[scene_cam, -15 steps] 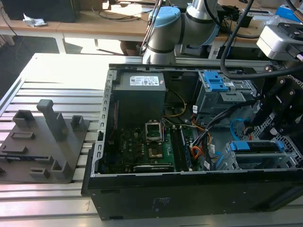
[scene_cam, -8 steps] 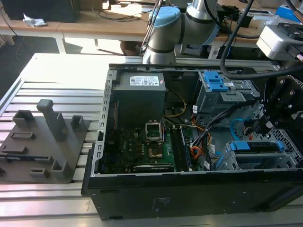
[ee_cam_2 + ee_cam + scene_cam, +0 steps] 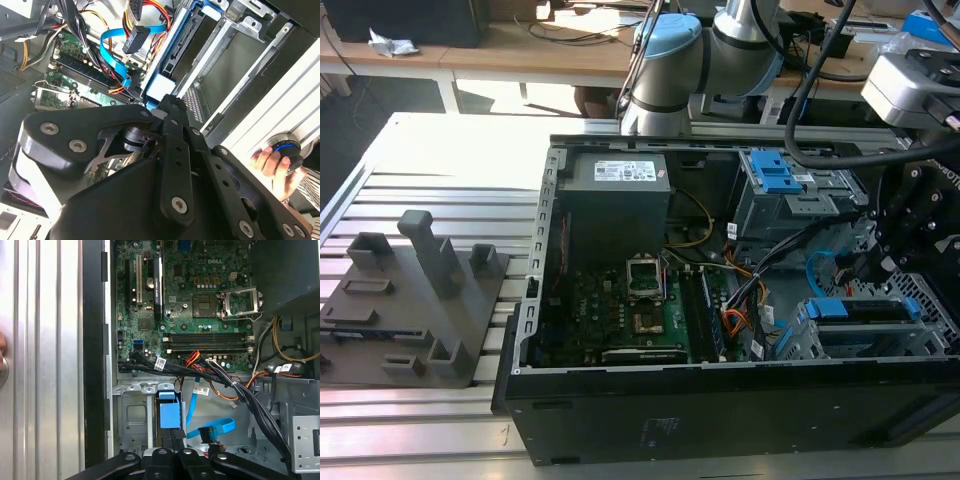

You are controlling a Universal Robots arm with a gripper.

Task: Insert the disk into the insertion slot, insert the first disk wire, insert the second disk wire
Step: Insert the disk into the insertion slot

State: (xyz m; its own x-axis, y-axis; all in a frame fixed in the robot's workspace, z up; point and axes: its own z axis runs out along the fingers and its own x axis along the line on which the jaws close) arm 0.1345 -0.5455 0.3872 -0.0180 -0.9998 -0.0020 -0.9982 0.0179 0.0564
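Black linkage arms of the tool (image 3: 167, 104) are seen closest in both wrist views, folded close so that the fingers are closed into one narrow bar. Its tips are held above the end of the blue carrier of the disk (image 3: 167, 412); whether anything is pinched between them cannot be told. The disk is seated in the insertion slot (image 3: 131, 416), the silver drive cage at the exterior view's right end of the open computer case (image 3: 720, 415). A blue flat cable (image 3: 216, 427) is seen just beside the cage, its black plug near the disk's end. A bundle of black wires (image 3: 200, 371) is run between the cage and the motherboard (image 3: 200, 300). The case is laid on its side on a slotted aluminium desk (image 3: 420, 430). A grey fixture (image 3: 415, 300) is placed on the desk at the exterior view's left, well apart from the case. A person's hand (image 3: 270, 162) is laid against a blue-ringed knob (image 3: 286, 149) outside the case wall.
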